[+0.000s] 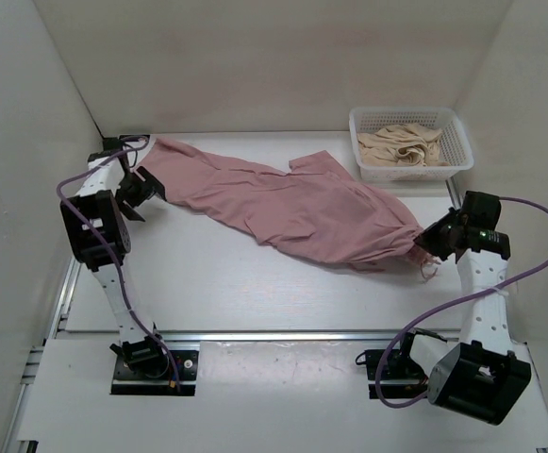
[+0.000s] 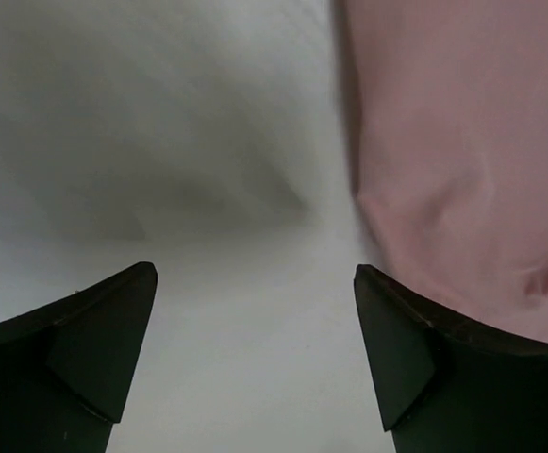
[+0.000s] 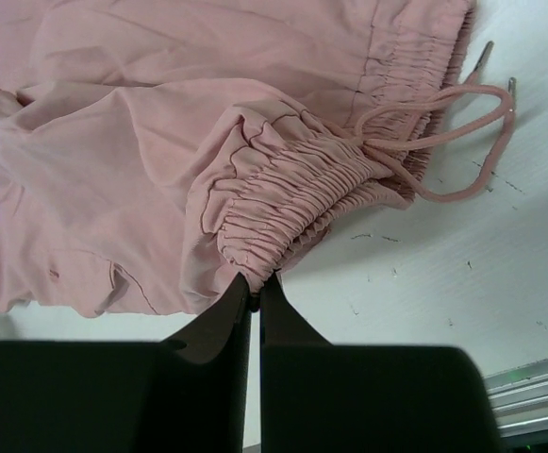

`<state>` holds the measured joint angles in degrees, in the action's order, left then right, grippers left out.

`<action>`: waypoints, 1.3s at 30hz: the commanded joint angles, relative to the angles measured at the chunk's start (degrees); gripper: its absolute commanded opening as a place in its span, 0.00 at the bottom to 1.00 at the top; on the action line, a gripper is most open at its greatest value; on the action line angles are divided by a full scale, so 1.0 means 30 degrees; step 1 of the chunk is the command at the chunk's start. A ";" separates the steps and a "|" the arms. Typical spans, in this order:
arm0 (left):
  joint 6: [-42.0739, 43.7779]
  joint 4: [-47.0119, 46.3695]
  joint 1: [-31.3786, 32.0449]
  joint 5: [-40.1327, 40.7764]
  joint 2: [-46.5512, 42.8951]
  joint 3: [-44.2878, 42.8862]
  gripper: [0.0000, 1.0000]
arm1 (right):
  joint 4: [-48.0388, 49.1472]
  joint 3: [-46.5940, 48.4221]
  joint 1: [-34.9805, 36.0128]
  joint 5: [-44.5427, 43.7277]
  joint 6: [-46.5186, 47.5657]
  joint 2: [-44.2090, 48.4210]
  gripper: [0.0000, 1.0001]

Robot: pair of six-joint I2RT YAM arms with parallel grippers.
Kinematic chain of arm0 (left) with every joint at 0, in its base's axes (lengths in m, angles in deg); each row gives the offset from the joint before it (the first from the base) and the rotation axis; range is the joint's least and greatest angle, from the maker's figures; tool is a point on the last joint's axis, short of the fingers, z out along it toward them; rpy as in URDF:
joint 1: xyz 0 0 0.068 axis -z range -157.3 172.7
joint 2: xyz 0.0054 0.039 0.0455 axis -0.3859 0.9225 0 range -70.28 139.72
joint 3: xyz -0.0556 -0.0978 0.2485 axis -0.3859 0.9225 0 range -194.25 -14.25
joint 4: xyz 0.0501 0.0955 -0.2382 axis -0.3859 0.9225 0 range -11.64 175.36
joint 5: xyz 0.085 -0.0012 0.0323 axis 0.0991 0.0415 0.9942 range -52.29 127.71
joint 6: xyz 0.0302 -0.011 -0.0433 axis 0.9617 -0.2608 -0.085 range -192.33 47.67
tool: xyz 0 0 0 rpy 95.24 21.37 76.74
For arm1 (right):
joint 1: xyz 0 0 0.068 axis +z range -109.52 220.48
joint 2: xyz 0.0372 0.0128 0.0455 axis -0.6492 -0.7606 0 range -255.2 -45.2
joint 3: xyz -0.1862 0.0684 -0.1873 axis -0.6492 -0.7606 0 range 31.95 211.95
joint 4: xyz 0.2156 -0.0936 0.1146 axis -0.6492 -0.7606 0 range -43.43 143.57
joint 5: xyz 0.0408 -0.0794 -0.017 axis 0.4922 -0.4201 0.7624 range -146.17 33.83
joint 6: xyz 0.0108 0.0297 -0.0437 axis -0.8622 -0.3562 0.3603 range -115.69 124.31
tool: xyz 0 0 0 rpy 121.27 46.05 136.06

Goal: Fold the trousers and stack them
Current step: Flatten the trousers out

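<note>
Pinching the trousers' waistband (image 3: 292, 203) with the right gripper (image 3: 256, 288); left gripper (image 2: 255, 276) is moving wide open, holding nothing.

Right fingers are closing almost flat on only a thin fold at the gathered elastic's edge, so that bite is looking likely to slip under any pull. The drawstring (image 3: 453, 142) is trailing loose just beside it and may be snagging. The left gripper is moving over bare table (image 1: 255, 283) beside the leg end. The trousers (image 1: 292, 208) are lying rumpled diagonally across the table, one corner near the white basket (image 1: 457, 142), risking a crooked fold.
</note>
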<state>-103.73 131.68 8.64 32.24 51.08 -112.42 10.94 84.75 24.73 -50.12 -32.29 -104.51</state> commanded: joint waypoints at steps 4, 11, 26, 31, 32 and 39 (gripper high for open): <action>-0.1514 -0.0195 0.0761 0.0564 0.2023 -0.4007 0.96 | 0.1113 0.0302 -0.0112 0.0857 0.1241 -0.0472 0.00; -0.2247 0.1444 0.1319 0.1354 0.6007 -0.8313 0.94 | 0.1115 0.0712 -0.0112 0.1237 0.1651 -0.1178 0.00; -0.1080 0.1834 -0.0348 0.0717 0.0364 -0.8677 0.10 | 0.0060 0.2731 -0.0112 -0.0050 0.1772 -0.0418 0.00; -0.0901 0.3462 -0.0732 -0.1688 -0.0551 -1.4038 0.10 | 0.2023 0.9119 -0.0112 0.1849 -0.0046 -0.3337 0.00; -0.0901 0.3989 -0.0732 -0.1894 -0.0348 -1.5195 0.10 | 0.1037 1.0919 -0.0112 0.2230 -0.0220 -0.5028 0.00; -0.1106 0.3089 -0.3014 -0.4559 -0.4558 -1.3164 0.10 | -0.1020 1.7824 -0.0112 0.1125 -0.0136 -0.4961 0.00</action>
<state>-107.58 141.10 3.26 22.64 44.98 -156.00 10.89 135.32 24.73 -45.16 -32.82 -124.95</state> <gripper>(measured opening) 0.110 0.017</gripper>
